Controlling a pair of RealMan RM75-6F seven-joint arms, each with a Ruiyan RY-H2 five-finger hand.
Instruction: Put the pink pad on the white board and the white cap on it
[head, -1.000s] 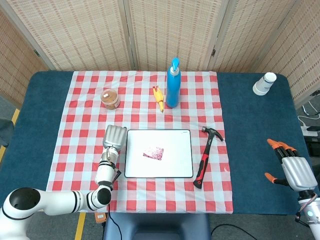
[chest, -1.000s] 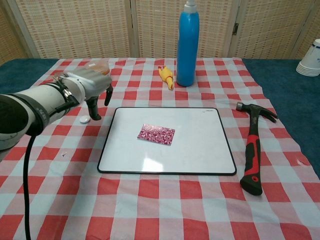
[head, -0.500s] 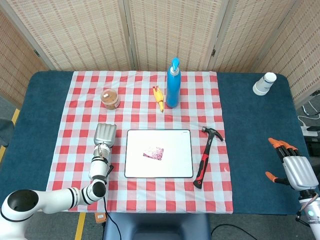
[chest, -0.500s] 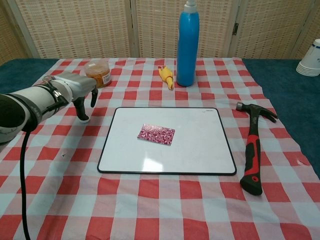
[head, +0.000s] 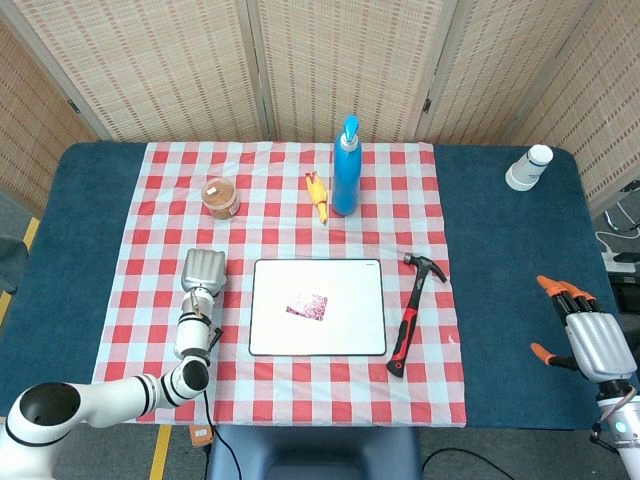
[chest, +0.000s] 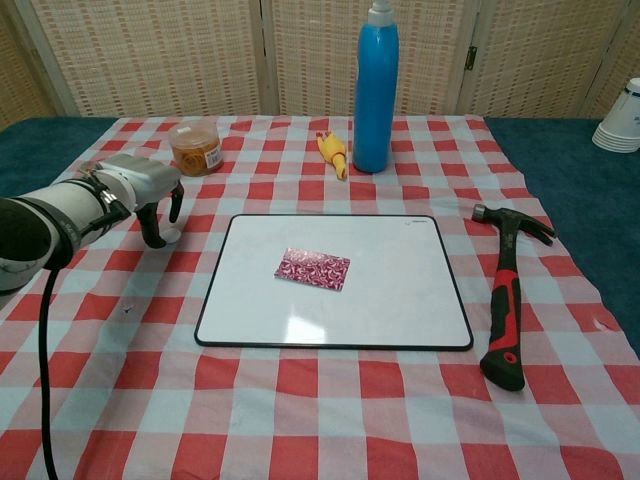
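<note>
Pink pad (chest: 313, 269) lies on white board (chest: 400, 290). White cap (chest: 171, 235) sits on cloth left of board, beside left hand (chest: 150, 195), fingers curled downward, holding nothing. Right hand (head: 590, 335) fingers apart.

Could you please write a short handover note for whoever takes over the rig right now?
Left hand: over the cloth just left of the white board, fingers curled downward at the white cap. Whether it grips the cap cannot be told.
Right hand: open, idle over the blue table at the far right, holding nothing.
Pink pad: lying flat on the board, left of its centre.
Done: pad is on the board.
Left: pick up the cap and set it on the pad.
</note>
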